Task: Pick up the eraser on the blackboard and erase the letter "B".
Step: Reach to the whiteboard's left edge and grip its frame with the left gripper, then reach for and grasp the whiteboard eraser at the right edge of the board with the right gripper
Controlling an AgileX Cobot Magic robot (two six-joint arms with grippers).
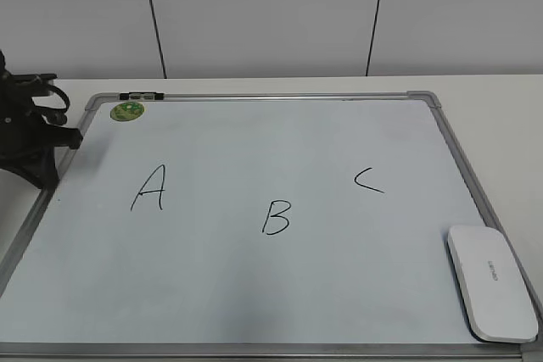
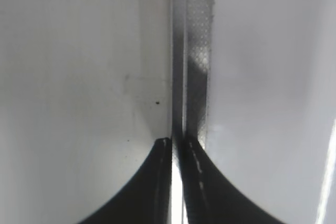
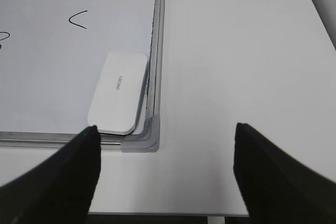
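- The eraser (image 1: 492, 283) lies flat on the blackboard (image 1: 254, 294), in the near right corner, right up against the frame.
- From the right wrist view, the eraser (image 3: 118, 93) sits snug beside the grey frame edge, with its long side along it.
- The letter "B" (image 1: 276, 217) is in the middle of the board, well apart from the eraser. The letter "A" (image 1: 149, 188) is to its left and the letter "C" (image 1: 368, 180) is to its right.
- The right claw (image 3: 167, 169) is spread wide and holds nothing. It hangs near the board's corner, above the table (image 3: 236, 51), not touching the eraser.
- The left claw (image 2: 177, 145) has its two fingers pressed together, with nothing between them. It sits at the left edge of the board.
- The eraser looks like hard, smooth plastic. I think it is light and stiff, so it will not bend or squash.
- Its top looks slick, so it could slip if squeezed only a little.
- It is flat and low, so there is not much side to grab.
- I would take hold across its short width, near the middle, one finger on each long side.
- The frame is tight against one long side, so a finger may not fit there. Sliding the eraser away from the frame first could help.
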